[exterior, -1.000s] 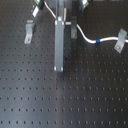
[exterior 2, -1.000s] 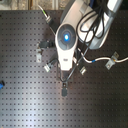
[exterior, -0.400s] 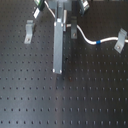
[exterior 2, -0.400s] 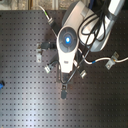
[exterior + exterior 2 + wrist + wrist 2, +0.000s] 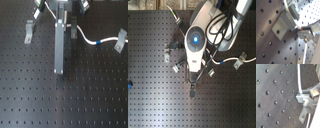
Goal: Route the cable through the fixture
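The white cable point(image 5: 90, 41) with its blue band point(image 5: 100, 42) curves from the clip fixture point(image 5: 119, 40) on the first exterior view's right towards the arm and goes behind it. It also shows in the second exterior view point(image 5: 228, 62). My gripper point(image 5: 58, 71) hangs as one narrow grey bar over the board, jaws together, in front of a middle clip fixture point(image 5: 74, 31). From above, its tip point(image 5: 193, 92) lies below the arm's blue light. In the second wrist view the cable point(image 5: 300, 84) curves into a metal piece. A grey bracket point(image 5: 282, 25) shows in the first wrist view.
A black perforated board point(image 5: 95, 95) carries everything. Another clip point(image 5: 29, 32) stands at the first exterior view's left, and more clips point(image 5: 168, 50) point(image 5: 177, 65) sit at the second exterior view's left. The arm's black hoses point(image 5: 223, 30) loop above the board.
The gripper tip has crept slightly towards the first exterior view's bottom. The cable and the clips have not visibly moved.
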{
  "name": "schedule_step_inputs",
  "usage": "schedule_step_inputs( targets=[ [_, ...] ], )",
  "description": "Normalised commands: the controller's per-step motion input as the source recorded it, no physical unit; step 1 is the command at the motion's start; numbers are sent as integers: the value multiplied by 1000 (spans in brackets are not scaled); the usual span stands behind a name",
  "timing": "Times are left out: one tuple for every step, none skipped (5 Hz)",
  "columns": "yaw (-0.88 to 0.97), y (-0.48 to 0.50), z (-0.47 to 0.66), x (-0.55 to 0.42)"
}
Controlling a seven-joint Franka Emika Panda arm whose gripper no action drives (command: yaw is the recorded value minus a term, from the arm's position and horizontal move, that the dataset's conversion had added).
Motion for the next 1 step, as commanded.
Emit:
schedule_step_inputs(
  targets=[
    [-71,-211,-60,97]
  ],
)
